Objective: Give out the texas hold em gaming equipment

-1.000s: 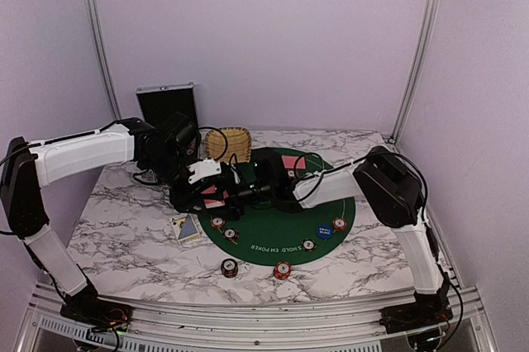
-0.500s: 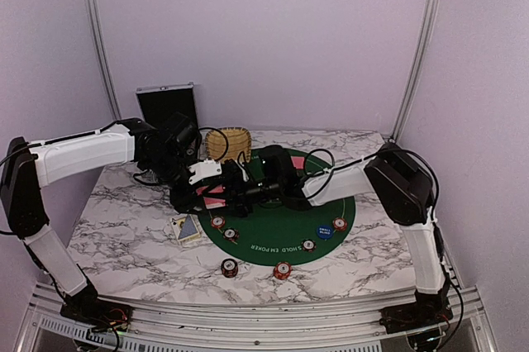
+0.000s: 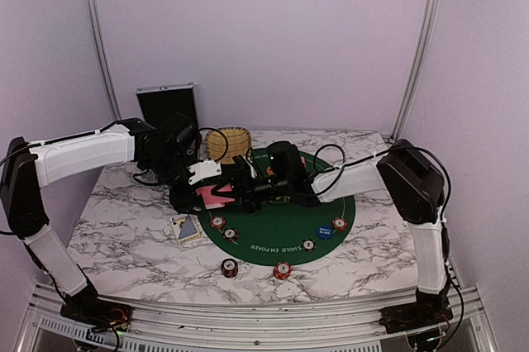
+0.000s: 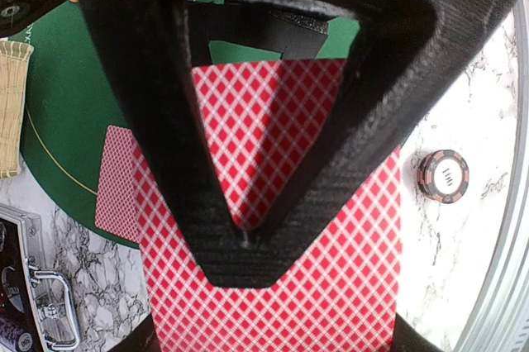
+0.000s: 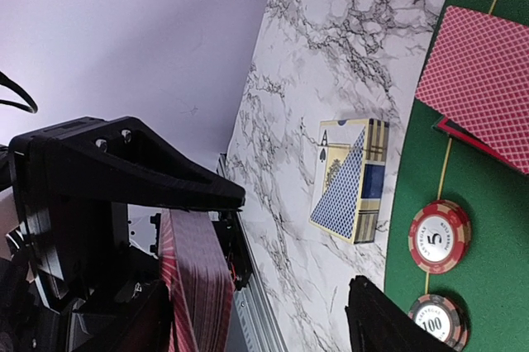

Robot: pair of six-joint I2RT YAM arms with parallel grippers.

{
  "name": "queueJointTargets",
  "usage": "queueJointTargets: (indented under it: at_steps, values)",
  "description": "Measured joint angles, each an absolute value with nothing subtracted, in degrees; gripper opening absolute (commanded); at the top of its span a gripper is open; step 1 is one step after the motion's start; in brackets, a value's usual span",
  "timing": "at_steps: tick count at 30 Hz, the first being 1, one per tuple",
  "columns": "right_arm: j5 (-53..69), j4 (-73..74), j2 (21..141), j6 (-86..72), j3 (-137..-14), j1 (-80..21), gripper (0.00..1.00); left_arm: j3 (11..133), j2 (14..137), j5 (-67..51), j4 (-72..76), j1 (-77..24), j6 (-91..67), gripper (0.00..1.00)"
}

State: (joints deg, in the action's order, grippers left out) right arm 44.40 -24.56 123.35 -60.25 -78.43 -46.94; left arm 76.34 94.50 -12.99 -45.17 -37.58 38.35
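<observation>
The left arm (image 3: 83,154) has its jaws clamped on the deck of red-backed cards (image 4: 355,286), one finger pressed against each side edge. The deck's long axis appears to run along the line of those fingers. The right arm (image 3: 355,178) reaches across the green mat (image 3: 285,236) so that the two sets of jaws meet nose to nose, and it alone is free to take anything. The right jaws stand apart, and nothing in them looks gripped. From the right wrist the deck shows edge-on as a thin striped slab. It stands in the gap between the right fingers (image 5: 388,319), close against one finger and well clear of the other. Its broad faces therefore look toward the two fingers, and closing would pinch it across its thickness. That is the relation the next move seems to turn on: the jaws must catch only the outermost card, not the whole stack the left jaws hold. Whether one card is fanned out from the rest cannot be told here. Ahead of the right jaws, face-down cards (image 5: 483,79) lie on the mat with poker chips (image 5: 438,236) nearer. On the tabletop (image 3: 124,228), a blue-patterned card box (image 5: 351,178) lies just off the mat's edge.
</observation>
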Motion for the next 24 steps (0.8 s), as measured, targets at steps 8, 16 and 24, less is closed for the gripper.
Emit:
queueJointTargets:
  at_steps: [8,16,24]
  values:
    - [43.97,-23.07,120.75,-59.61,-76.95,-46.57,0.47,76.34,94.50,-12.97,-45.17,-37.58,38.35,0.18]
    - [42.85,-21.28,117.89,-58.94,-75.09,-46.19,0.27,76.34,94.50,-12.97,-45.12,-37.58,38.37,0.17]
    - [42.41,-19.49,115.96,-58.43,-74.94,-45.80,0.15,76.34,94.50,-12.97,-45.12,-37.58,38.37,0.17]
